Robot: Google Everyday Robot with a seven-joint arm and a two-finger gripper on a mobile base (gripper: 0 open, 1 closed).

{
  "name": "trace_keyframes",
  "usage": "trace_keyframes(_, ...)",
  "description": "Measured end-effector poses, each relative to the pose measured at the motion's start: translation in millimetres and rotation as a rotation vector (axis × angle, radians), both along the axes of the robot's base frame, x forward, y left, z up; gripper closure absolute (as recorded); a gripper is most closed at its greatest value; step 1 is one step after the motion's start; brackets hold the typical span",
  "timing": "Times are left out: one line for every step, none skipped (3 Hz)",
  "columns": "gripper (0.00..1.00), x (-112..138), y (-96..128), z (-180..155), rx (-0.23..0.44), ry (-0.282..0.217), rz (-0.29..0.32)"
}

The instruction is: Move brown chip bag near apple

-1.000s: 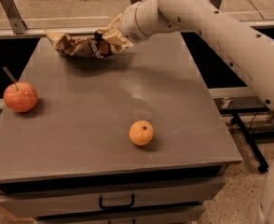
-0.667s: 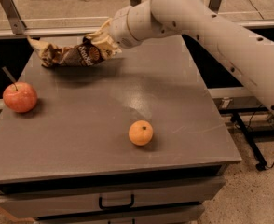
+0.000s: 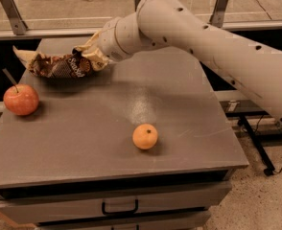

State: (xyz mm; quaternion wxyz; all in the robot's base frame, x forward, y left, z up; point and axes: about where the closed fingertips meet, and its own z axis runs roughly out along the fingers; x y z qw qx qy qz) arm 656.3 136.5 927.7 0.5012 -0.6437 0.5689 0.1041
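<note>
gripper [image 3: 90, 56] holds brown chip bag [image 3: 58, 66] near apple [image 3: 21, 99]

End effector [image 3: 87, 57] at rear L, gripping brown chip bag [image 3: 54, 66] nr apple [image 3: 21, 99]

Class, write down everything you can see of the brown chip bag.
The brown chip bag is a wrinkly foil packet, dark brown with tan patches and white lettering. It stretches roughly level, its free end pointing to the view's left, and looks raised slightly above the far-left part of the grey table, where its shadow falls. The gripper is clamped on its right end, foil bunched around it. Nothing else touches it; the apple sits apart, nearer the camera.
</note>
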Motion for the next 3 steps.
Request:
trace_keyframes(0.82,0.7,2.3,-12.9,-0.026,0.006,-0.039)
trace_keyframes(0.59,1.4,-0.1,-19.8,-0.039,0.008,-0.072)
trace_keyframes(0.35,0.6,-2.3,-22.4,-0.039,0.017,-0.096)
